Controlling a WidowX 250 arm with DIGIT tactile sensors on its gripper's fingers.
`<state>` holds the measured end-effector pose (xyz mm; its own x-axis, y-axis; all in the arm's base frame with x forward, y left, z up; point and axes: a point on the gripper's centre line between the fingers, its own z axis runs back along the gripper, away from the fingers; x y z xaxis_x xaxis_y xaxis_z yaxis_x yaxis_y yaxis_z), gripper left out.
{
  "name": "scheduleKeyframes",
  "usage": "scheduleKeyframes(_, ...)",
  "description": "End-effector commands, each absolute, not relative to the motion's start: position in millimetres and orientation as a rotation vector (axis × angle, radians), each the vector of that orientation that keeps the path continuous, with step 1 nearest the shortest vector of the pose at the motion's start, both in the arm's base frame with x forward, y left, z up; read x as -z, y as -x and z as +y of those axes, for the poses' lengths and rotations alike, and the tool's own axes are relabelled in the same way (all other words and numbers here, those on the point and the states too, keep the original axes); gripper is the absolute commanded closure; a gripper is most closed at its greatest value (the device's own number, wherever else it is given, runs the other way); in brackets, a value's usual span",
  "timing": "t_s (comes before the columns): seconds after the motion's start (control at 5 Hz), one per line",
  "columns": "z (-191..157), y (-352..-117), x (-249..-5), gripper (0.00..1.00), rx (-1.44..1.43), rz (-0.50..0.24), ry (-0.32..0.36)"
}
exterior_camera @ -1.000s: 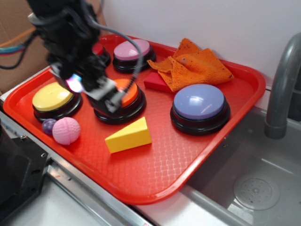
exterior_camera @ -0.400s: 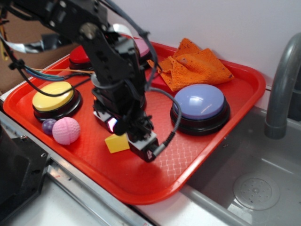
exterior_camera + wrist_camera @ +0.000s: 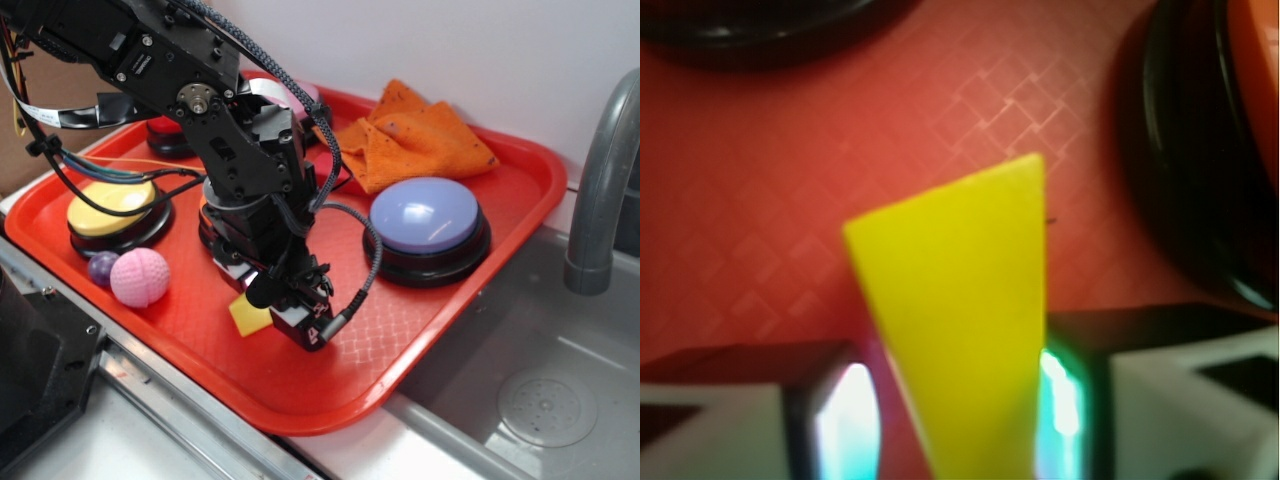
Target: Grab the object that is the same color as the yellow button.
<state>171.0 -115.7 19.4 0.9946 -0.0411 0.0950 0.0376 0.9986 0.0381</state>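
Note:
The yellow wedge [image 3: 247,316] lies on the red tray [image 3: 452,318], mostly hidden under my gripper [image 3: 290,315] in the exterior view. In the wrist view the wedge [image 3: 960,300] sits between my fingers, narrow end toward the camera. My gripper [image 3: 955,420] is open around it. The right pad [image 3: 1065,410] is at the wedge's side. A strip of tray shows between the wedge and the left pad [image 3: 850,420]. The yellow button [image 3: 110,200] stands at the tray's left.
The orange button [image 3: 1250,130] is close beside the gripper. A lavender button [image 3: 425,215] is to the right, a pink ball [image 3: 139,277] and a small purple ball [image 3: 103,267] to the left, an orange cloth [image 3: 420,140] at the back. A faucet [image 3: 600,200] and sink [image 3: 540,400] lie right of the tray.
The arm has swung from over the left buttons to the wedge and lowered onto it. The fingers now straddle the wedge, which has shifted and turned slightly.

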Motion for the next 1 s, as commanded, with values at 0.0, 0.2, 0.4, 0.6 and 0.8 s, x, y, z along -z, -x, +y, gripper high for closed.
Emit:
scheduleKeyframes(0.0, -104.6, -181.2, -77.5, 1.00, 0.133, -0.108, -0.032)
scheduleKeyframes(0.2, -97.0, -179.1, -113.2, 1.00, 0.133, -0.082, -0.085)
scheduleKeyframes(0.4, -87.5, -171.4, -163.2, 1.00, 0.169, -0.104, -0.054)
scheduleKeyframes(0.6, -77.2, -166.9, -197.6, 1.00, 0.157, -0.104, -0.024)
scheduleKeyframes(0.8, -75.9, -165.0, -197.6, 1.00, 0.151, -0.136, -0.018)
